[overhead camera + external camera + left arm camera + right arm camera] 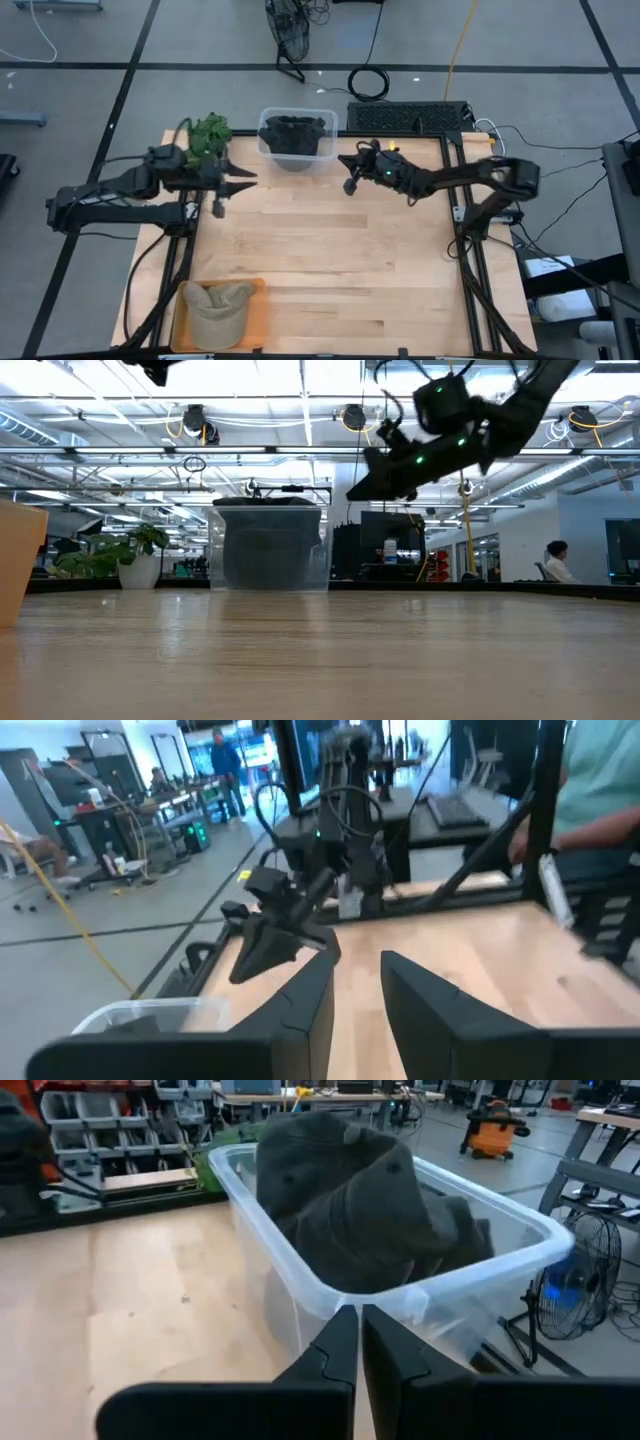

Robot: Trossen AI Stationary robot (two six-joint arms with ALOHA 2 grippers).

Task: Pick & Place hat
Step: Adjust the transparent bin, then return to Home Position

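Observation:
A clear plastic bin [297,140] stands at the table's far edge with dark hats [350,1190] piled inside it. A khaki cap [218,308] lies on an orange tray [255,300] at the near left corner. My right gripper [350,172] is shut and hangs in the air just right of the bin, pointing at it [360,1335]; the low view shows it well above the table [365,485]. My left gripper [243,181] is open, left of the bin, also in the air [357,985]. Neither gripper touches anything.
A green plant [210,132] sits at the far left corner behind my left arm. A keyboard [410,115] lies beyond the right edge. A person in a teal shirt [600,780] stands by the table's frame. Bare wood [330,250] spans the middle of the table.

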